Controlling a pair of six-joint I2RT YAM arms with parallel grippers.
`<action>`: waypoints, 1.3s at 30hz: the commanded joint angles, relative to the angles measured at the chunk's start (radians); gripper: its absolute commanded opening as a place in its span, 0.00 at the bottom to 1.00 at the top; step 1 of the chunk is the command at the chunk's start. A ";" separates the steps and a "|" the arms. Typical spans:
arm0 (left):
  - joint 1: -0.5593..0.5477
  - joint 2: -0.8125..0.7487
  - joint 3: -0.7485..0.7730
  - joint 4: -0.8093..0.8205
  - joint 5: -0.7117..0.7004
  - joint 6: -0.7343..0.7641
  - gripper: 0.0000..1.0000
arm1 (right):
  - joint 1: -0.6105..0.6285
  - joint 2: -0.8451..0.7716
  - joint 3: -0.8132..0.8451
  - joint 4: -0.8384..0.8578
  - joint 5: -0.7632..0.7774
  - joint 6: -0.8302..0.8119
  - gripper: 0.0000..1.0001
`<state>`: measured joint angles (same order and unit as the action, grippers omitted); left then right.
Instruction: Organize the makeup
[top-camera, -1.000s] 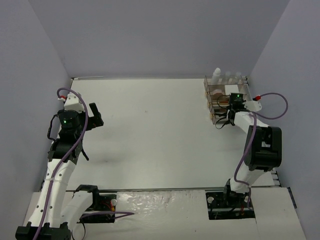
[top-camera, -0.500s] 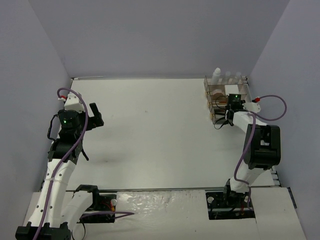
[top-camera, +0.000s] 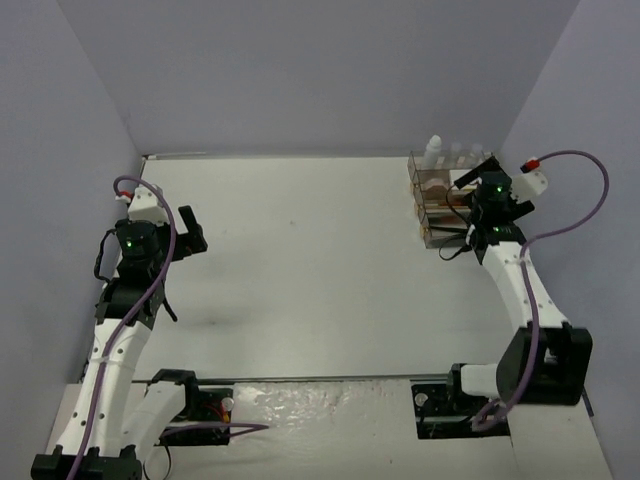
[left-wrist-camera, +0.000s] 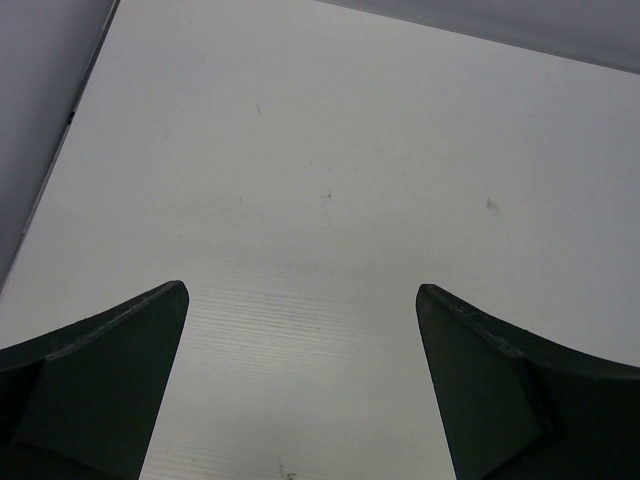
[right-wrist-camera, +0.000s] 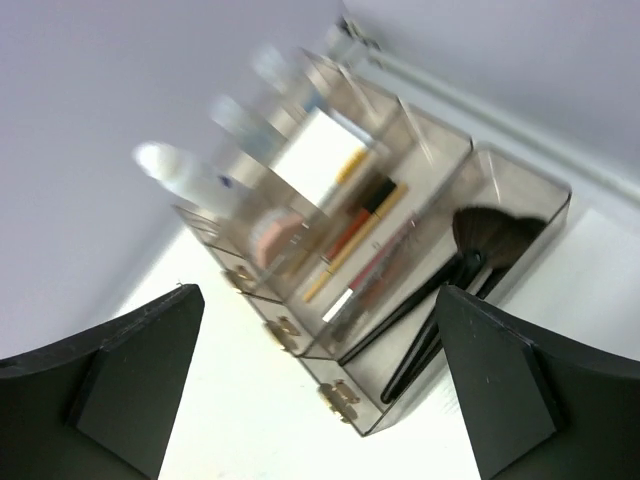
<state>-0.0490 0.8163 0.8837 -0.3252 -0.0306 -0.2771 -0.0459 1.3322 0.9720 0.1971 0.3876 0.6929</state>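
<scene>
The makeup lies sorted in the clear tiered organizer (right-wrist-camera: 400, 385) at the table's far right (top-camera: 447, 200). Black brushes (right-wrist-camera: 452, 275) fill the lowest tray. Red and tan pencils (right-wrist-camera: 352, 238) lie in the middle tray beside a round pink compact (right-wrist-camera: 272, 236), with a white pad (right-wrist-camera: 320, 150) behind. Blurred white-capped bottles (right-wrist-camera: 178, 172) stand along the back row. My right gripper (right-wrist-camera: 318, 292) hangs open over the organizer (top-camera: 462, 207), holding nothing. My left gripper (left-wrist-camera: 302, 288) is open over bare table at the far left (top-camera: 190, 232).
The organizer sits close to the back wall and the right wall (top-camera: 560, 130). The white table (top-camera: 300, 260) stretches between the two arms. A purple cable (top-camera: 580, 190) loops off the right wrist.
The right gripper has opened wide and lifted back from the organizer, and its arm has swung out to the right. The left arm has not moved.
</scene>
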 joint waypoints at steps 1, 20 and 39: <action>0.008 -0.025 0.018 0.052 -0.002 0.002 0.97 | -0.001 -0.263 -0.051 -0.030 -0.048 -0.256 1.00; 0.006 -0.247 -0.032 -0.162 -0.014 0.087 0.97 | 0.311 -0.947 -0.262 -0.297 0.001 -0.418 1.00; 0.006 -0.311 -0.086 -0.194 0.005 0.079 0.97 | 0.354 -0.945 -0.247 -0.309 0.010 -0.435 1.00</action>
<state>-0.0490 0.5101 0.7700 -0.5504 -0.0257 -0.2070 0.3023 0.3500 0.6991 -0.1839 0.3786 0.2812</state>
